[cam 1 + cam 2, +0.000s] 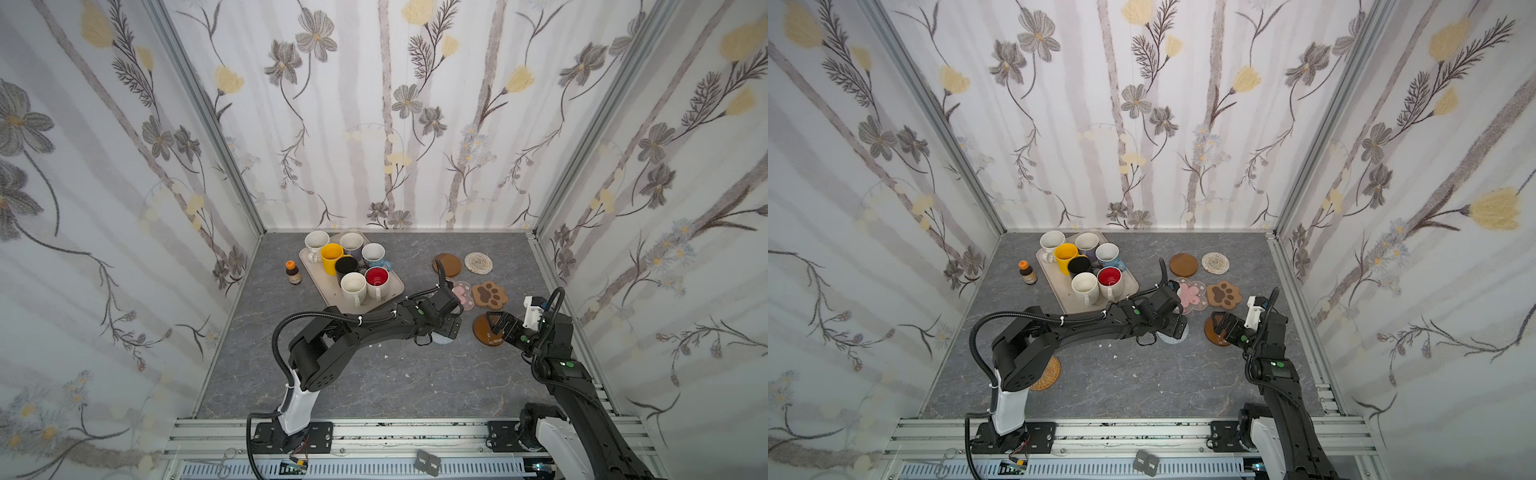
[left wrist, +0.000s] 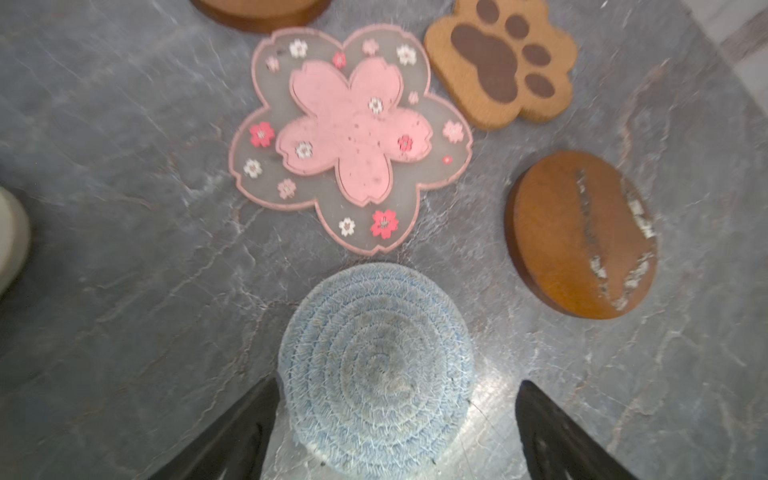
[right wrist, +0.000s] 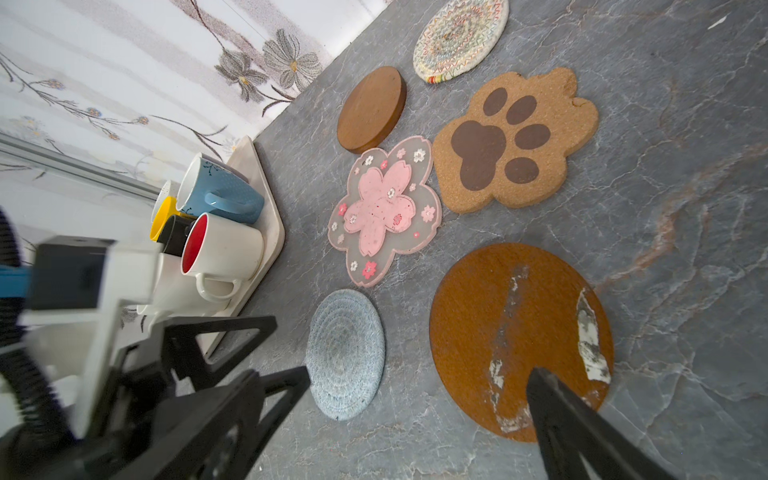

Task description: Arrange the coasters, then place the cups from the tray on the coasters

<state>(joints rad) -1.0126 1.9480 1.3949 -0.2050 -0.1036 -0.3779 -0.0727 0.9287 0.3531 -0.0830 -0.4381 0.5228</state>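
Note:
The grey-blue crochet coaster (image 2: 376, 370) lies flat on the table between the spread fingers of my open left gripper (image 2: 395, 415), which does not grip it. Beyond it lie the pink blossom coaster (image 2: 353, 133), the paw coaster (image 2: 498, 62) and the amber disc (image 2: 582, 232). My open right gripper (image 3: 419, 374) hovers at the amber disc's (image 3: 519, 332) near edge, one finger over it. The wood disc (image 1: 448, 264) and cream woven coaster (image 1: 478, 262) sit farther back. The tan rattan coaster (image 1: 1045, 374) lies beside the left arm's base. Several cups (image 1: 353, 286) stand on the tray (image 1: 320, 278).
A small brown bottle with an orange cap (image 1: 293, 272) stands left of the tray. Flowered walls close in the table on three sides, and a metal rail (image 1: 415, 432) runs along the front edge.

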